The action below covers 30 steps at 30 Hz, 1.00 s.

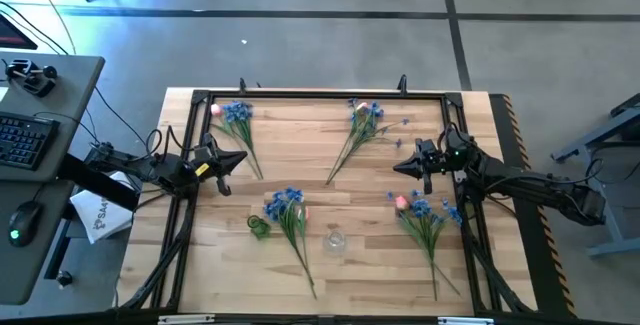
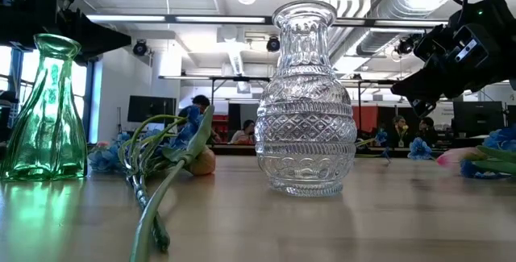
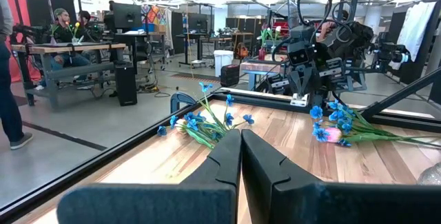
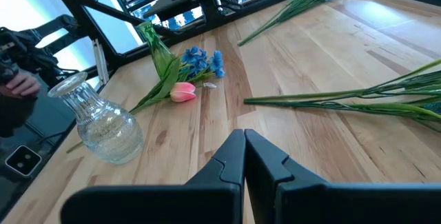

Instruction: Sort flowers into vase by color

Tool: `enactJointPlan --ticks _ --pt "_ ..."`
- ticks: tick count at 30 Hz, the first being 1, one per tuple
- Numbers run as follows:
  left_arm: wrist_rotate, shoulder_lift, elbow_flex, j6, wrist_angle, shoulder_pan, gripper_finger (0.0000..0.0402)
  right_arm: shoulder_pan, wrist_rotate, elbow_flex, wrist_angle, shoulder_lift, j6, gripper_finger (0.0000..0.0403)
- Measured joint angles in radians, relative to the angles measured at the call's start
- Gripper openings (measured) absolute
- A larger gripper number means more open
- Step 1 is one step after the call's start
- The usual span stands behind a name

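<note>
Wooden table (image 1: 380, 180): we log four flower bunches (image 1: 287, 205) lying flat, clear vase (image 1: 335, 241) and green vase (image 1: 259, 227) empty, left gripper (image 1: 236, 160) and right gripper (image 1: 400, 168) closed, holding nothing—sorting unstarted.

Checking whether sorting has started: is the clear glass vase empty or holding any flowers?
Empty. The clear vase stands upright with nothing in its neck or body; the flowers lie flat on the table.

In the low view the picture's edge is cutting off the flowers (image 2: 484, 159) at the right, and the green vase (image 2: 44, 109) is partly running out at the left. People (image 2: 242, 131) behind the worktop are blurring.
</note>
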Motion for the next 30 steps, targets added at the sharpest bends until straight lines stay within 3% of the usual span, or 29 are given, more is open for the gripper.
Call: enactJointPlan --ticks 3,9,13,17,20,23,26,30 --pt "0.0 0.0 0.0 0.0 0.0 0.0 0.0001 0.002 0.003 0.0 0.035 0.0 0.141 0.0" --pt "0.0 0.0 0.0 -0.053 0.0 0.0 0.0001 0.013 0.152 0.0 0.286 0.001 0.46 0.0" --pt "0.0 0.0 0.0 -0.129 0.0 0.0 0.0001 0.106 0.201 0.0 0.549 0.006 0.436 0.0" --pt "0.0 0.0 0.0 -0.09 0.011 0.003 0.0001 0.231 0.29 0.001 0.698 0.035 0.346 0.0" --pt "0.0 0.0 0.0 -0.088 0.017 0.003 0.0001 0.29 0.357 0.004 0.699 0.056 0.353 0.0" --pt "0.0 0.0 0.0 -0.084 0.016 0.003 0.0001 0.317 0.503 0.025 0.7 0.071 0.475 0.0" --pt "0.0 0.0 0.0 -0.063 0.016 0.003 0.0001 0.329 0.706 0.063 0.692 0.094 0.476 0.0" --pt "0.047 0.003 0.0 -0.121 0.001 0.003 0.0001 0.376 0.774 0.159 0.429 0.184 0.521 0.0"
